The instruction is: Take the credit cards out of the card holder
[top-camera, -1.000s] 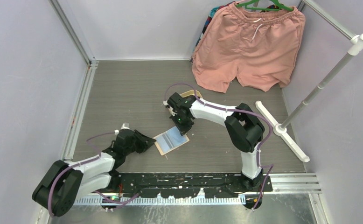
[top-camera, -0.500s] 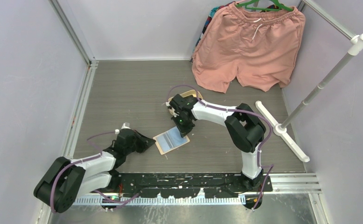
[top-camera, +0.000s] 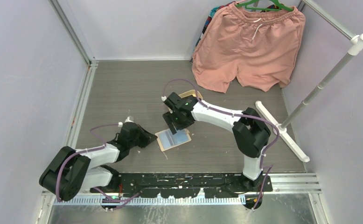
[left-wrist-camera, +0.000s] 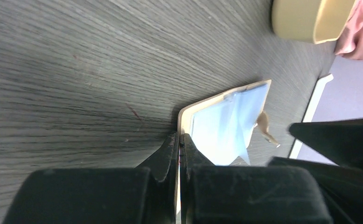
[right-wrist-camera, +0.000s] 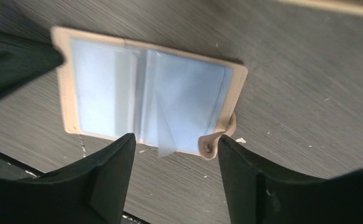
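From above, the holder is seen lying open on the table, between the two arms. It has been turned a little since a second ago, and the right gripper has been opened — now over the holder's far edge. In the left wrist view, the left gripper is closed on the holder's edge, with a tray far behind. In the right wrist view, the right fingers are spread wide above the holder, touching nothing. A pale blue leaf sticks out past its edge — card or sleeve cannot be told.
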`<act>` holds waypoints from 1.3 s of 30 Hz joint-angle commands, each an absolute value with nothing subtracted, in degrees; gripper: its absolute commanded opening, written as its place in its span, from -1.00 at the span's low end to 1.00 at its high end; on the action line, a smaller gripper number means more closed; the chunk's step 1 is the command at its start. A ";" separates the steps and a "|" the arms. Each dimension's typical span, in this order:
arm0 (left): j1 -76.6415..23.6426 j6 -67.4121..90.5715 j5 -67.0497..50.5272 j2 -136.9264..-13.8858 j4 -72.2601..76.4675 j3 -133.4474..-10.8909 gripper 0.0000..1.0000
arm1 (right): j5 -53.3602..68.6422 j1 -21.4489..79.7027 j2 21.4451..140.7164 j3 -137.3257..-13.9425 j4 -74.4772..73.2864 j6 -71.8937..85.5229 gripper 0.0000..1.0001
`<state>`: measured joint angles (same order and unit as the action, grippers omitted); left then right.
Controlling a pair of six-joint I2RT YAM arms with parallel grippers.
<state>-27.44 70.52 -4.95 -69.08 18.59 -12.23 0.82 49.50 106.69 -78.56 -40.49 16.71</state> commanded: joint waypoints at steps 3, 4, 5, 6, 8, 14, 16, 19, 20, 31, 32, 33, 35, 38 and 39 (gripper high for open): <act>-27.69 68.75 -4.28 -70.96 20.37 -13.84 -1.00 | -12.30 58.29 105.36 -85.20 -40.57 18.60 0.48; -27.66 68.73 -4.23 -71.12 20.46 -13.95 -1.00 | -13.18 59.05 106.73 -85.83 -40.56 18.91 0.50; -27.64 68.73 -4.22 -71.17 20.48 -14.05 -1.00 | -13.80 59.90 107.91 -86.13 -40.49 19.26 0.51; -27.66 68.73 -4.22 -71.23 20.48 -14.10 -1.00 | -14.49 60.57 108.95 -86.21 -40.00 19.67 0.52; -27.66 68.60 -4.12 -71.31 20.40 -14.28 -1.00 | -14.99 61.37 110.22 -86.14 -38.78 20.43 0.53; -27.61 68.49 -4.10 -71.76 20.36 -14.57 -1.00 | -16.17 61.75 111.99 -86.07 -37.28 21.58 0.57; -27.68 68.55 -4.17 -71.97 20.68 -14.51 -1.00 | -15.89 61.87 112.37 -85.88 -36.93 21.52 0.58; -27.64 68.64 -4.20 -72.17 20.82 -14.58 -1.00 | -15.71 62.03 113.03 -85.58 -36.53 21.61 0.59; -27.68 68.64 -4.19 -72.29 20.82 -14.59 -1.00 | -15.45 61.98 113.23 -85.41 -36.36 21.63 0.58; -27.69 68.61 -4.39 -72.73 20.83 -14.62 -1.00 | -14.23 62.69 115.46 -84.79 -35.24 21.80 0.59; -27.64 68.55 -4.39 -72.70 20.83 -14.74 -1.00 | -14.36 62.73 115.69 -84.70 -35.37 21.73 0.59; -27.68 68.53 -4.39 -72.81 20.83 -14.76 -1.00 | -14.54 62.70 115.82 -84.54 -35.36 21.61 0.59; -27.64 68.40 -4.34 -72.85 20.83 -14.81 -1.00 | -14.76 62.68 115.86 -83.87 -35.13 21.53 0.59; -27.67 68.39 -4.55 -73.27 20.83 -14.92 -1.00 | -15.50 62.66 115.93 -82.93 -35.23 21.24 0.61; -27.68 68.40 -4.57 -73.37 20.91 -14.94 -1.00 | -15.88 62.61 116.00 -82.47 -35.33 21.19 0.61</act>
